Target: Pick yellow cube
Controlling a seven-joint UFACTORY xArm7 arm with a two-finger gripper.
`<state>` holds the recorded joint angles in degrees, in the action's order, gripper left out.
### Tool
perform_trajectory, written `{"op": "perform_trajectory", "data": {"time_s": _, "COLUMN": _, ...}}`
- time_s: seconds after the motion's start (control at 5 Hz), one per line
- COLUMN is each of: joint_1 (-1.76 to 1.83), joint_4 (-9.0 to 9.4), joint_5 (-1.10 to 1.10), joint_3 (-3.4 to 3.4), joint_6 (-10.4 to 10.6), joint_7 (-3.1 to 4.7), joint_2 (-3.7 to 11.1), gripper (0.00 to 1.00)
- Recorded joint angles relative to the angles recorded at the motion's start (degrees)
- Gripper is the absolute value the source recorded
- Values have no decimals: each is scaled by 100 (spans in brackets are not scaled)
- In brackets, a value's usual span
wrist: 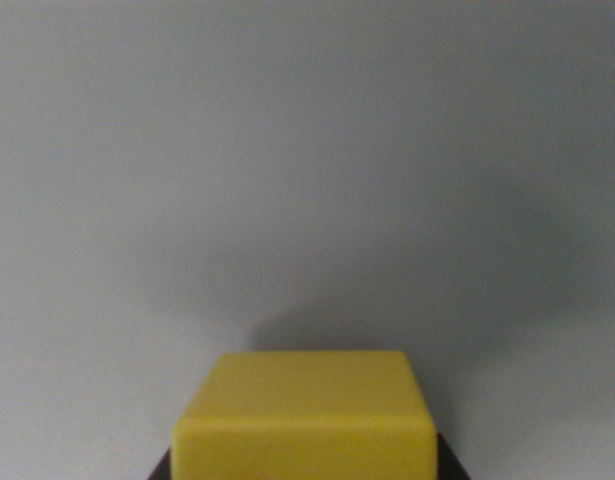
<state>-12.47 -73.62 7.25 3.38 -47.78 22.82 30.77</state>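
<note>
Yellow cube (305, 415) is held dead centre at bottom of wrist view above grey counter (307, 150), dark end effector bits flanking its lower corners, grip state holding.

We see a yellow cube (305, 415), plain and without pattern, its top face a shade brighter than its deeper front. Behind it the surface (307, 150) is a flat pale grey (bluish, unmarked), darkening to a soft shadow. Dark, almost black corners (452, 462) flank its base.
</note>
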Motion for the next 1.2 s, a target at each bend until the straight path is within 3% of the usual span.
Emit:
{"op": "perform_trajectory", "data": {"time_s": 0.8, "joint_1": 0, "joint_4": -155, "joint_5": -14, "joint_3": 6, "joint_6": -230, "joint_7": -20, "joint_2": -76, "gripper": 100}}
{"op": "perform_trajectory", "data": {"time_s": 1.0, "joint_1": 0, "joint_4": -266, "joint_5": -23, "joint_3": 9, "joint_6": -395, "joint_7": -34, "joint_2": -130, "gripper": 100}}
{"op": "perform_trajectory", "data": {"time_s": 1.2, "joint_1": 0, "joint_4": -266, "joint_5": -23, "joint_3": 9, "joint_6": -395, "joint_7": -34, "joint_2": -130, "gripper": 100}}
